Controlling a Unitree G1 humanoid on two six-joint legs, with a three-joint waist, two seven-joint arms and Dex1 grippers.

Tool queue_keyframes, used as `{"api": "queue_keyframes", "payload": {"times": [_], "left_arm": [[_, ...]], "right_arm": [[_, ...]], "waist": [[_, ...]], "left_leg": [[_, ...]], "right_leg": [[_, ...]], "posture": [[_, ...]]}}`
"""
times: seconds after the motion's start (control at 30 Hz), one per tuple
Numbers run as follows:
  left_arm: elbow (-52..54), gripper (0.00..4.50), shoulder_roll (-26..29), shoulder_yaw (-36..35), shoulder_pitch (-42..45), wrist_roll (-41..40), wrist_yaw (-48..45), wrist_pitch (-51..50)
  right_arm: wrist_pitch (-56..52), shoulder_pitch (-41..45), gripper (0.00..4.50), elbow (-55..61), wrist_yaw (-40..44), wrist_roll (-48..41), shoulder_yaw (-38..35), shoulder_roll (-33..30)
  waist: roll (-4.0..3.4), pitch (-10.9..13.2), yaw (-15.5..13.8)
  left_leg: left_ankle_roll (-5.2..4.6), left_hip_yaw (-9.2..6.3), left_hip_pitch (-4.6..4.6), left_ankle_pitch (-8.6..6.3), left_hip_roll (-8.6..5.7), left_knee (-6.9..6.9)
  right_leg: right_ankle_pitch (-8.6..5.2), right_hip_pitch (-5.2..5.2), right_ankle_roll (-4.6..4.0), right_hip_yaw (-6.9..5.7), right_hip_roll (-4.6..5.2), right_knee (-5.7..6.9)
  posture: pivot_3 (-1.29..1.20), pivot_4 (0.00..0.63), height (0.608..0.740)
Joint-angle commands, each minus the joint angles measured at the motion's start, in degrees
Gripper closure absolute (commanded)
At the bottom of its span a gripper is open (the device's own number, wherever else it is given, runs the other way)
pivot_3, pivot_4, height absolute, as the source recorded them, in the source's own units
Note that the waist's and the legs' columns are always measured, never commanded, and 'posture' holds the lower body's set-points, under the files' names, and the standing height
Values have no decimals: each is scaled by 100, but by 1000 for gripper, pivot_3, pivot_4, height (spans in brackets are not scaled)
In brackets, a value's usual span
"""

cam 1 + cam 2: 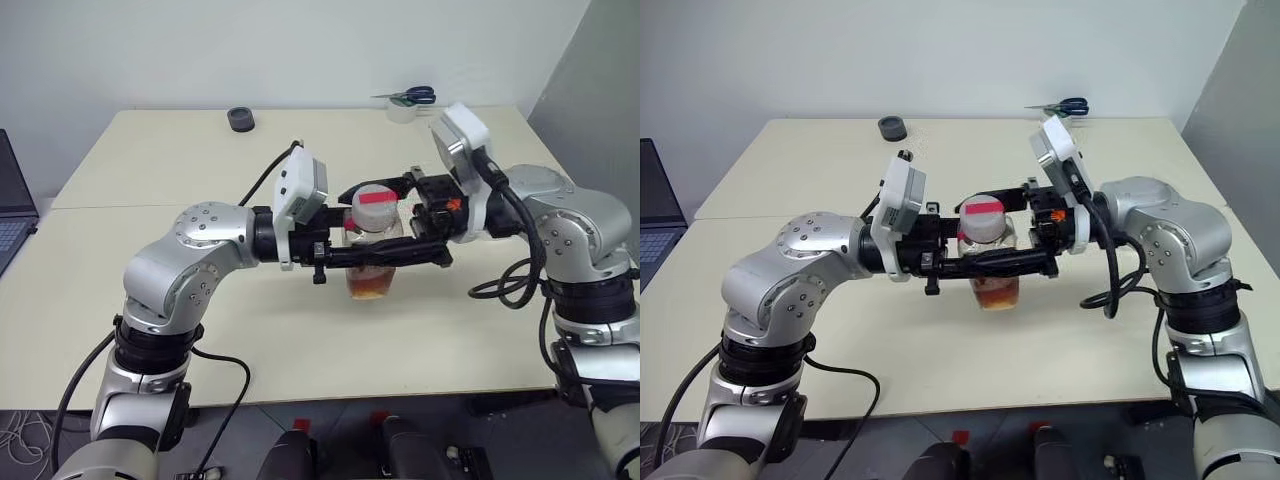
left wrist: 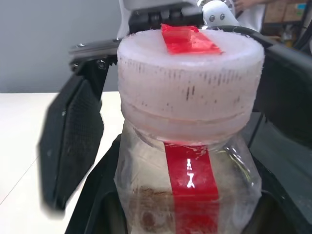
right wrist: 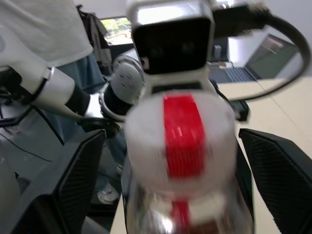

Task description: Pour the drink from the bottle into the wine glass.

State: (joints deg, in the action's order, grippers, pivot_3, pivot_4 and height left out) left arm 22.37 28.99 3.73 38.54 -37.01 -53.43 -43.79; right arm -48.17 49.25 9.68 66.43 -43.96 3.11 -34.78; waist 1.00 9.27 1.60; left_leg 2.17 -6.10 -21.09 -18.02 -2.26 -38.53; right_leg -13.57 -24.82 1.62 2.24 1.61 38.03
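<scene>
The bottle (image 1: 372,232) is held up above the table between my two arms, with the amber drink (image 1: 370,285) low in it. Its cap (image 2: 190,83) is whitish with a red strip on top, and a red label strip runs down the clear body (image 2: 191,185). My left gripper (image 1: 400,250) comes in from the left and is shut on the bottle's body below the cap. From the right, my right gripper (image 1: 352,215) stands open around the cap, its black fingers (image 3: 78,185) apart from it on either side. The wine glass is out of view.
The cream table (image 1: 150,180) has a small black ring (image 1: 240,119) at its far edge. Blue-handled scissors (image 1: 412,97) lie on a white roll at the far right. A laptop (image 1: 12,205) sits off the left edge. A person (image 3: 39,29) stands beyond my left arm.
</scene>
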Motion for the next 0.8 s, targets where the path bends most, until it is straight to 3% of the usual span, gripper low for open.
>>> {"api": "queue_keyframes", "payload": {"times": [0.03,0.33,0.77,0.8], "left_arm": [[311,2641,-57,-160,-230,-88,316,46],[-77,2641,-40,-91,-178,71,529,237],[-483,2641,21,-62,173,205,341,390],[-485,2641,31,-70,175,209,344,393]], "right_arm": [[-146,-185,8,482,-814,-223,-579,106],[-123,-793,8,1957,-2895,-241,-826,895],[150,-870,8,1995,-3294,-67,-368,1178],[183,-858,178,1940,-3287,-33,-351,1165]], "waist": [[0,0,1],[0,0,4],[0,0,12],[-1,0,13]], "left_leg": [[0,0,0,0,1,1],[1,-1,-8,0,0,-11],[1,-2,-11,0,-1,-17],[1,-1,-11,0,-2,-18]], "right_leg": [[0,0,0,1,0,1],[0,-10,0,4,0,12],[0,-8,0,-3,-2,12],[0,-8,0,-2,-2,12]], "posture": [[0,150,740],[0,150,740],[0,150,740],[0,150,740]]}}
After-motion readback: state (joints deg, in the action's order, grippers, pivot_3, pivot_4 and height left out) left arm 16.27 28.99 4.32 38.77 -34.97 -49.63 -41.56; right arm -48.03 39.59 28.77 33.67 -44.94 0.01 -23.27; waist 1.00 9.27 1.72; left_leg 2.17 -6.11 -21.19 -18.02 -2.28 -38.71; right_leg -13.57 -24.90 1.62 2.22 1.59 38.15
